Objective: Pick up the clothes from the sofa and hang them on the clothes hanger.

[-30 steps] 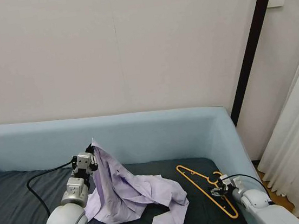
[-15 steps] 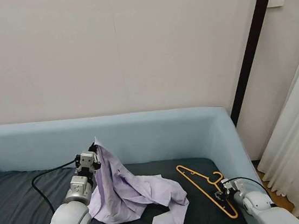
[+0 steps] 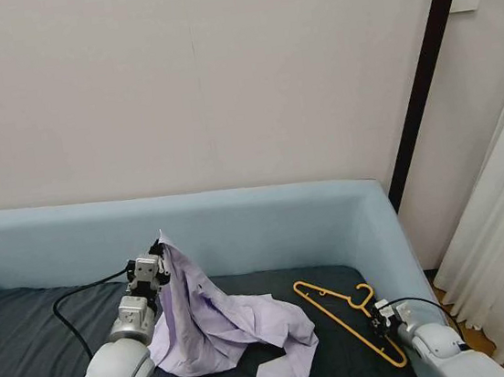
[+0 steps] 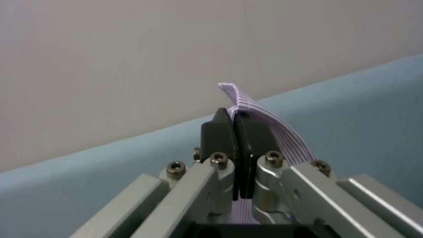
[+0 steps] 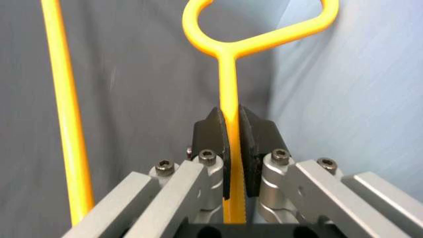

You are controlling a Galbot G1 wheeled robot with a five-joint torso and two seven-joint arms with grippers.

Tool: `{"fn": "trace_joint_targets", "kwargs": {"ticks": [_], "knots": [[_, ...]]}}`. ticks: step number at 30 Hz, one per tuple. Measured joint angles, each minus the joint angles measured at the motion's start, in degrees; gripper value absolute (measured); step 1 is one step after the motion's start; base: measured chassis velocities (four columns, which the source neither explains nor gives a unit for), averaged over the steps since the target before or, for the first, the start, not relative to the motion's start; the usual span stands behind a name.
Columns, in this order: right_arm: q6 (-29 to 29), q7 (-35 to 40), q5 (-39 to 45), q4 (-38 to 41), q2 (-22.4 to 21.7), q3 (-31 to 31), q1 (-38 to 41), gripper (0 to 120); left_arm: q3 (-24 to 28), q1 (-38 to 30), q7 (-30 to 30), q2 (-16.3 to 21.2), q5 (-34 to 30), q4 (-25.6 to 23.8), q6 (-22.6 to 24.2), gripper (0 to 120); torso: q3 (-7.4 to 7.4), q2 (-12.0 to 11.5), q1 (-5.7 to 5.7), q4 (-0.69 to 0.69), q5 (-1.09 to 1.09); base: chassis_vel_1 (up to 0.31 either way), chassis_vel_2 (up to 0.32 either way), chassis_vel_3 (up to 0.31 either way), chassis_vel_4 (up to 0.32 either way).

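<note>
Over sofa [image 3: 266,224], left gripper [image 4: 234,122] pinching shirt [image 3: 223,325] — right gripper [image 5: 234,124] clamping hanger [image 5: 228,84]

Left end effector [image 4: 234,124] is clamping a pale lilac, finely striped cloth garment [image 4: 256,109]. Its two black fingers [image 4: 217,141] are pressing flat together, no gap showing between them. The fabric is poking out past the tips as a folded edge, then running back along the outside of one finger. Silver metal links with hex-socket screws [image 4: 218,159] are carrying the fingers on the near side. Behind the grasp, a light blue upholstered sofa backrest [image 4: 370,114] is crossing the view as a band, with a plain off-white wall [image 4: 132,54] showing beyond it.
</note>
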Motion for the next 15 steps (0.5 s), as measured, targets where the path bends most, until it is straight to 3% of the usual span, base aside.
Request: {"fn": "trace_joint_targets", "kwargs": {"ticks": [3, 4, 7, 9, 12, 15], "knots": [[1.65, 5.25, -1.17, 10.62, -2.14, 0.00, -3.02, 4, -0.42, 0.37, -0.03, 0.01, 0.00, -0.28, -0.01, 0, 0.00, 0.00, 0.00, 0.01, -0.01, 0.000, 0.000, 0.000, 0.000], [1.65, 5.25, -1.17, 10.62, -2.14, 0.00, -3.02, 4, -0.42, 0.37, -0.03, 0.01, 0.00, -0.28, -0.01, 0, 0.00, 0.00, 0.00, 0.01, -0.01, 0.000, 0.000, 0.000, 0.000], [6.02, 8.22, -3.60, 24.68, -6.12, 0.33, -8.83, 4, -1.17, 0.82, -0.05, 0.19, -0.09, -0.60, -0.01, 0, 0.00, 0.00, 0.00, -0.01, 0.00, 0.000, 0.000, 0.000, 0.000], [7.47, 8.24, -4.61, 26.87, -6.98, 0.41, -9.97, 4, -1.28, 0.87, -0.05, 0.30, -0.16, -0.65, -0.01, 0, 0.00, 0.00, 0.00, -0.02, 0.00, 0.000, 0.000, 0.000, 0.000], [15.60, 7.19, -11.37, 34.74, -10.76, 0.29, -14.49, 4, -1.69, 0.91, -0.05, 0.71, -0.56, -0.82, -0.01, 0, 0.00, 0.00, 0.00, -0.02, -0.01, 0.000, 0.000, 0.000, 0.000], [21.93, 6.75, -18.78, 36.77, -12.04, -0.10, -16.41, 4, -1.73, 0.74, 0.01, 0.71, -0.95, -1.17, 0.03, 0, 0.00, 0.00, 0.00, -0.02, 0.00, 0.000, 0.000, 0.000, 0.000]]}}
